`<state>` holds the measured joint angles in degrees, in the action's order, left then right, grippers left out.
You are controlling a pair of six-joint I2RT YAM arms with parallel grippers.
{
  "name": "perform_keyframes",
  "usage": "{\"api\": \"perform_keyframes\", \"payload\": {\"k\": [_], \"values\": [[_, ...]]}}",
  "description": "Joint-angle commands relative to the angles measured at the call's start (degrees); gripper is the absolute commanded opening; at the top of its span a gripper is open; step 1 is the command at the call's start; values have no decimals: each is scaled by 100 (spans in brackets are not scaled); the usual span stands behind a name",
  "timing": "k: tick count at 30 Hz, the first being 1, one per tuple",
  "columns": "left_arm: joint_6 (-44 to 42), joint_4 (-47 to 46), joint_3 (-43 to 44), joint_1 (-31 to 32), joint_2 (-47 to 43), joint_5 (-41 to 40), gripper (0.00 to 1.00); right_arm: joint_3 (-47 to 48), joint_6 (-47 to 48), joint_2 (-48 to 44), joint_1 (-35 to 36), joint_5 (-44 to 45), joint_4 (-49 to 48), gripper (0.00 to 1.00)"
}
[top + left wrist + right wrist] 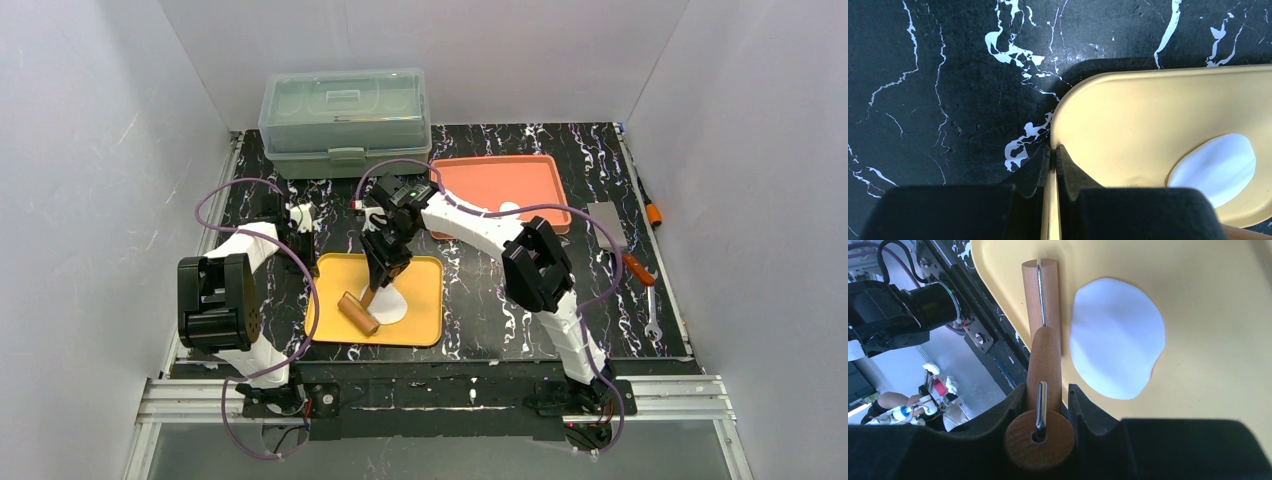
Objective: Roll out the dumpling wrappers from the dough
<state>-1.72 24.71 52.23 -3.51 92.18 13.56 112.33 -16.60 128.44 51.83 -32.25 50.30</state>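
Observation:
The dough (pixel 392 306) is a flat white oval sheet on the yellow tray (pixel 425 325). It also shows in the right wrist view (pixel 1115 337) and the left wrist view (pixel 1215 167). My right gripper (pixel 382 268) (pixel 1046 390) is shut on the wooden handle of a rolling pin (pixel 358 313) (pixel 1040 295), whose barrel lies on the tray just left of the dough. My left gripper (pixel 308 254) (pixel 1053 150) is shut on the yellow tray's left rim (pixel 1068 100). A small white piece (pixel 508 208), maybe a dumpling wrapper, lies on the orange tray, partly hidden by my right arm.
An orange tray (pixel 500 175) sits at the back right. A clear lidded box (pixel 345 120) stands at the back. A scraper (pixel 607 225), a screwdriver (pixel 640 268) and a wrench (pixel 652 322) lie along the right edge.

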Motion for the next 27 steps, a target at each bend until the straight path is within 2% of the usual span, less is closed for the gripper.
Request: {"api": "perform_keyframes", "payload": {"k": [1,4,7,11,13,17,23,25,27], "values": [[-39,60,-151,34,-30,-73,0,240,385,688,163,1391,626,1],[-49,54,-171,34,-59,-73,0,316,295,552,169,825,413,1],[-48,58,-155,28,-40,-44,0,342,-200,198,169,-67,-363,1],[-66,116,-72,30,-121,109,0,825,-595,-208,183,-194,-852,1],[-61,174,-31,28,-235,207,0,1083,-593,-394,178,198,-689,1],[20,280,61,-19,-436,335,0,1529,-190,-756,178,1663,159,1],[128,421,11,-74,-413,491,0,927,77,-1805,149,3271,-14,1],[128,460,39,-76,-361,549,0,750,311,-2106,143,4045,-96,1],[128,452,28,-82,-344,530,0,351,632,-2444,116,4452,-386,1]]}}
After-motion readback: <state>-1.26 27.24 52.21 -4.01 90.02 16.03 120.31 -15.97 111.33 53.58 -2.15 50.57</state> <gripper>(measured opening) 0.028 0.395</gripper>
